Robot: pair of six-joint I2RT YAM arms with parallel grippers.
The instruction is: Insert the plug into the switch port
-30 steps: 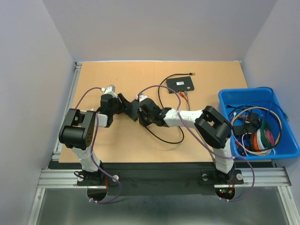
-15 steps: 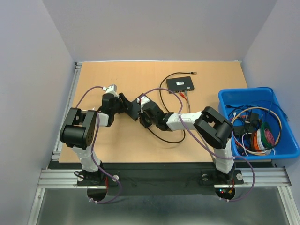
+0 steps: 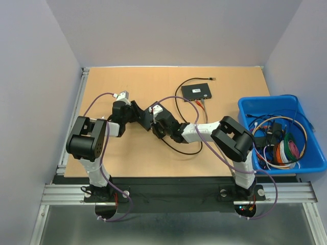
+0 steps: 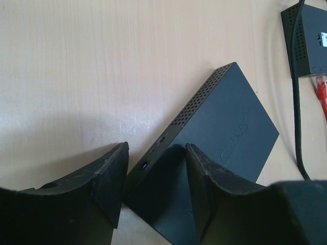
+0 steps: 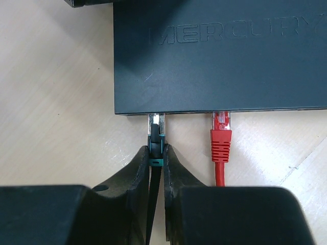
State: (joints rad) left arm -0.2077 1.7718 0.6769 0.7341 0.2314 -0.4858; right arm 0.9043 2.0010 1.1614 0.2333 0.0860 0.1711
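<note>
Plug at the port mouth
Top: both arms meet at the switch (image 3: 145,119); left wrist: left gripper (image 4: 156,149) half open astride its end, contact unclear; right wrist: right gripper (image 5: 156,153) pinches the plug (image 5: 155,133), its long axis pointing straight into the port (image 5: 156,117) ahead, beside a red plug (image 5: 220,138).

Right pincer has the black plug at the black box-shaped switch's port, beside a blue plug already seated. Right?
No: the seated plug is red, not blue. The right wrist view shows it beside the black plug that the right pincer holds at the black box-shaped switch port.
</note>
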